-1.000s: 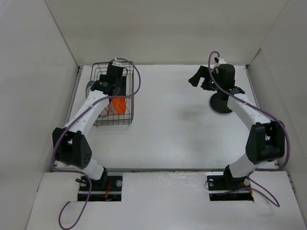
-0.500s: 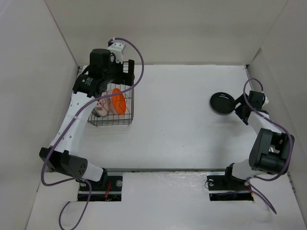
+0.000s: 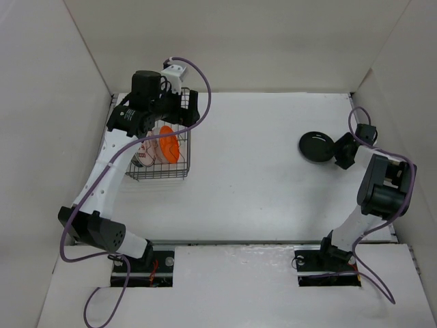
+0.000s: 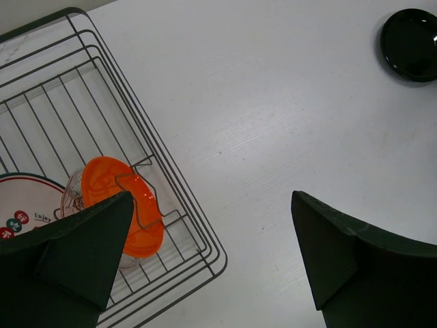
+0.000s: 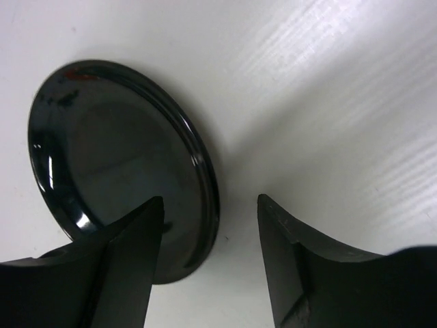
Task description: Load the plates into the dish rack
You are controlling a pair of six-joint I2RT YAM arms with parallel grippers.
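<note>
Plain white walls (image 3: 232,48) enclose white table (image 3: 252,184); even light.

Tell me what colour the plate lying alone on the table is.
Glossy black, that plate; clearest in right wrist view.

Open middle, crowded edges
Bare white tabletop (image 3: 246,171) stretches between the black wire dish rack (image 3: 158,175) at far left and the round black plate (image 3: 316,146) at right; tall white walls (image 3: 48,137) hem both sides closely.

One dish rack (image 3: 160,172) — at least three plates (image 3: 316,146)
</note>
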